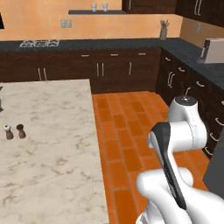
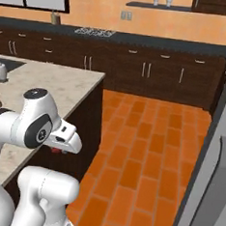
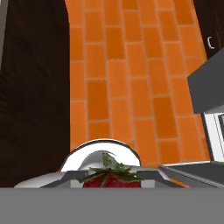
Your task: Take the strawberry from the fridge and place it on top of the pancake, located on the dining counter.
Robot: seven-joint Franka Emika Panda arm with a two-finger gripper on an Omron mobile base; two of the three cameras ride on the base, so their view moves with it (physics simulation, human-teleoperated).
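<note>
The dining counter (image 1: 48,144) spreads to the left of the arm, with two small shakers (image 1: 14,131) near its left edge; the claw (image 3: 111,181), over orange floor just right of that counter, pinches the strawberry (image 3: 113,178), so the carry goes leftward

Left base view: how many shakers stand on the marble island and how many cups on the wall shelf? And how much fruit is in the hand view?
Shakers: 2, one pale-topped, one dark
Cups: 2, left, right
Strawberry: 1
Total: 5
</note>
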